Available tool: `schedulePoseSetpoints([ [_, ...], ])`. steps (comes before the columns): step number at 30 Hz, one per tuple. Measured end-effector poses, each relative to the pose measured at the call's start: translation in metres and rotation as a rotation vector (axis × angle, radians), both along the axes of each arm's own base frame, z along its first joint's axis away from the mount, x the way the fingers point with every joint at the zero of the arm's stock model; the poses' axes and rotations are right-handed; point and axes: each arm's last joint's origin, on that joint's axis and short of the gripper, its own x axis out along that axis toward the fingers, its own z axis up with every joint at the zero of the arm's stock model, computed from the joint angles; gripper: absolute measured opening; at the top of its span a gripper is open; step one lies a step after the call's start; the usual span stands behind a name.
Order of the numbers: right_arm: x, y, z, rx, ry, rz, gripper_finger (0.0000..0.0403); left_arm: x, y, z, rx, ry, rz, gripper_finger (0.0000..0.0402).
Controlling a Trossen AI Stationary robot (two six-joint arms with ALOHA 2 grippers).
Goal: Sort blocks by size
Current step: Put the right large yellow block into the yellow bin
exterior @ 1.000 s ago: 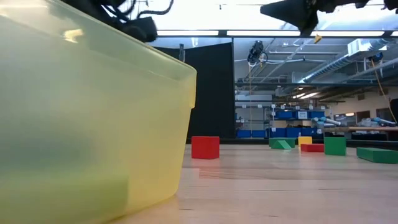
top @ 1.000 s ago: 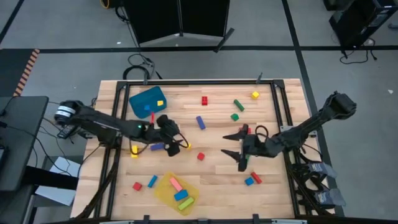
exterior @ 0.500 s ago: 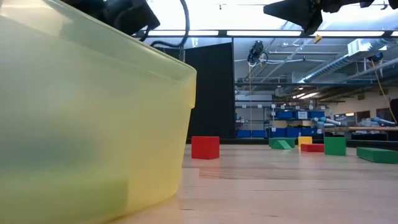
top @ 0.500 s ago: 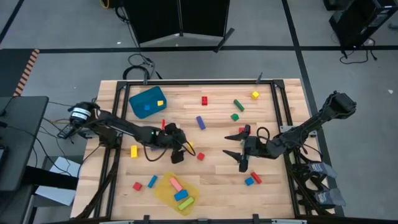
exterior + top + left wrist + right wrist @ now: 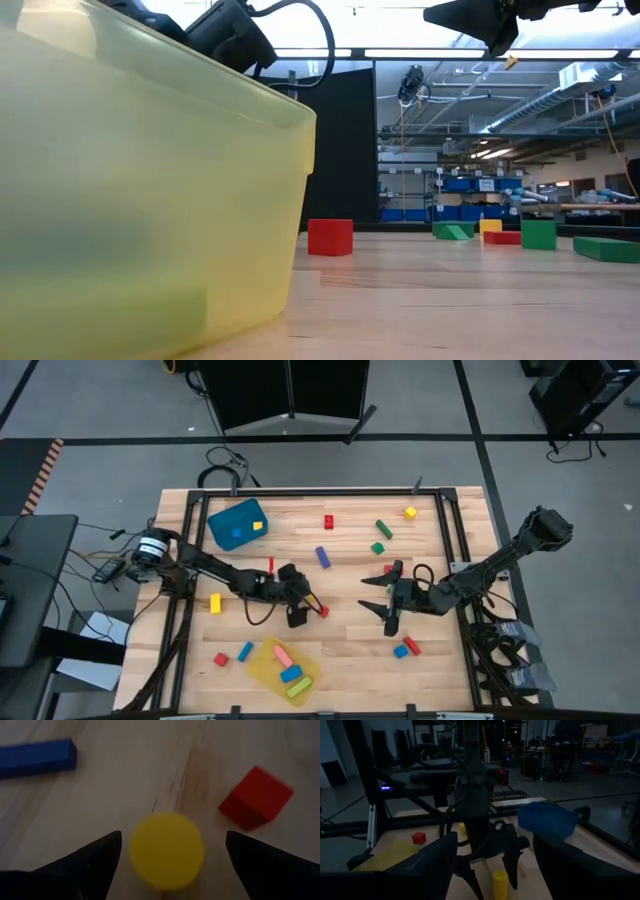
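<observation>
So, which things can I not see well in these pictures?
- Low view: the yellow tray fills the near side and hides its contents and the table behind it.
- Left wrist view: the yellow piece between the left fingers is blurred, so contact is unclear.
- Right wrist view: too dark to read the red block clearly.
</observation>
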Motion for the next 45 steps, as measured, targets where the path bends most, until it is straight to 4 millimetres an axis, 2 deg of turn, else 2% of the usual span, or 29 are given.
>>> schedulePoseSetpoints([
  [5,0.0,0.0,0.0,0.0,0.001,-0.001,0.0272,0.002,0.001,-0.001,0.023,-0.021,0.029,0.0303],
  [13,0.0,0.0,0.0,-0.001,0.001,-0.001,0.0265,0.002,0.001,-0.001,0.023,-0.026,0.046,0.013],
  [18,0.0,0.0,0.0,-0.001,0.002,-0.001,0.0262,0.0,-0.001,0.008,0.028,-0.044,0.027,0.0129],
  [23,0.0,0.0,0.0,-0.002,0.003,-0.001,0.026,-0.012,-0.007,0.048,0.025,-0.126,-0.032,0.0129],
  [27,0.0,0.0,0.0,-0.002,0.003,-0.001,0.026,-0.032,-0.029,0.085,-0.08,-0.188,-0.368,0.0129],
  [30,0.0,0.0,-0.001,-0.008,0.006,-0.003,0.0259,-0.048,-0.052,0.099,-0.197,-0.196,-0.566,0.0129],
  [33,0.001,-0.002,-0.001,-0.012,0.009,-0.008,0.0255,-0.063,-0.072,0.095,-0.277,-0.1,-0.613,0.0129],
  [38,0.002,-0.004,-0.001,-0.014,0.012,-0.021,0.0251,-0.081,-0.1,0.082,-0.398,0.072,-0.591,0.0129],
  [45,0.005,-0.011,-0.001,-0.003,0.009,-0.051,0.0252,-0.086,-0.114,0.074,-0.477,0.133,-0.481,0.0129],
])
